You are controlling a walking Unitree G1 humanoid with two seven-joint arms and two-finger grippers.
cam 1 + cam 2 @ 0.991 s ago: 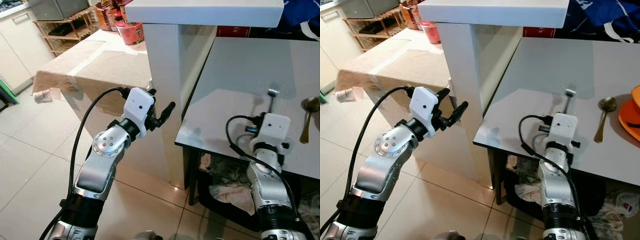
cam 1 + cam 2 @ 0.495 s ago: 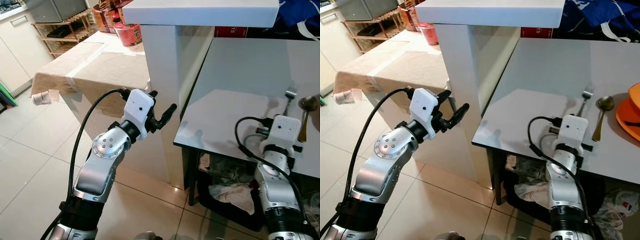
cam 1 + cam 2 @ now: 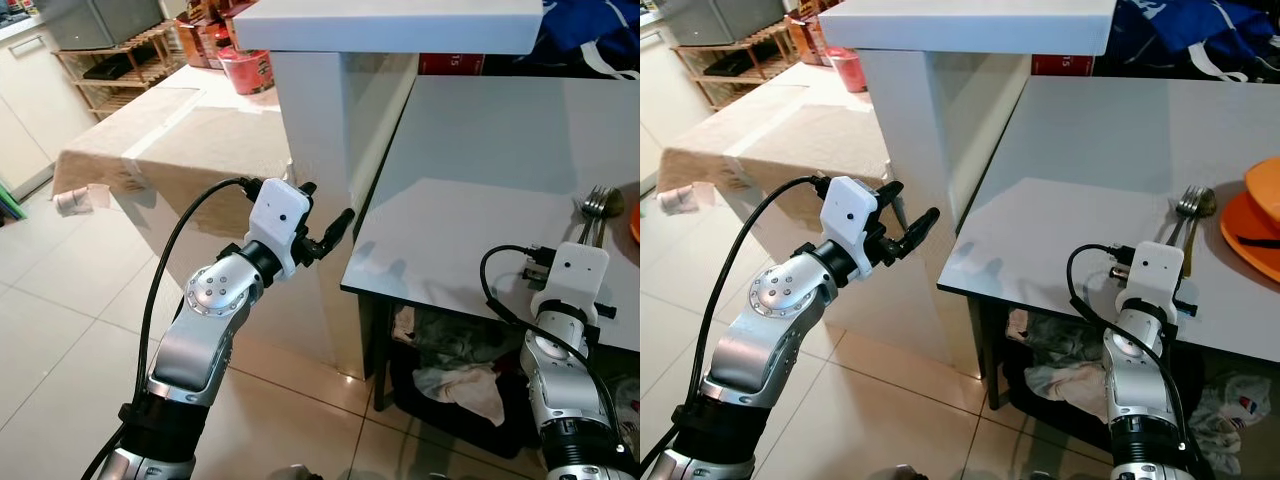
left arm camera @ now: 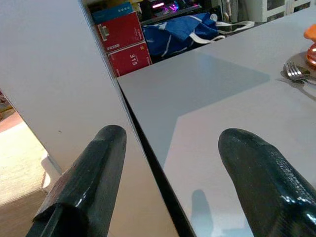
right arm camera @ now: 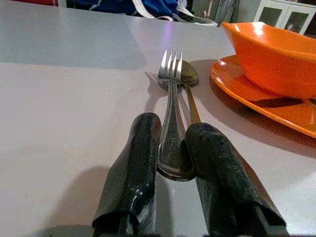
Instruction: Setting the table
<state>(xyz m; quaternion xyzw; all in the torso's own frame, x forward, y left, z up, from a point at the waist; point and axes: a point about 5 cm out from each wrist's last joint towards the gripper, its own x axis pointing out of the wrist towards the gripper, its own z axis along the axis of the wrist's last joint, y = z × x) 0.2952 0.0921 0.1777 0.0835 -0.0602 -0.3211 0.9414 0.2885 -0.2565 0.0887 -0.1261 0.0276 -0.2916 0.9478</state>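
- While the right gripper (image 5: 170,163) has its two black fingers pinched together on the handle end of the fork (image 5: 170,106), the fork lies low along the grey table (image 3: 1080,150), tines pointing away toward twelve o'clock.
- The fork looks like thin stiff steel, light and slick on the glossy top; it will likely skate rather than tip, so the hold belongs where it is now, on the flat of the handle near its end, with the fingers square to it.
- Right under the tines, at twelve o'clock, lies a spoon (image 5: 190,94), its bowl touching or just beneath the fork's head; setting the fork down here risks stacking the two.
- At one to two o'clock sits an orange plate (image 5: 276,111) carrying an orange bowl (image 5: 274,57); its rim is near the spoon and limits any drift that way.
- The left gripper (image 4: 173,182) hovers at nine o'clock off the table's edge, fingers spread and holding nothing, beside the white counter post (image 3: 320,140).
- Farthest, at twelve o'clock beyond the table, a blue bag (image 4: 182,34) and red boxes (image 4: 126,47).
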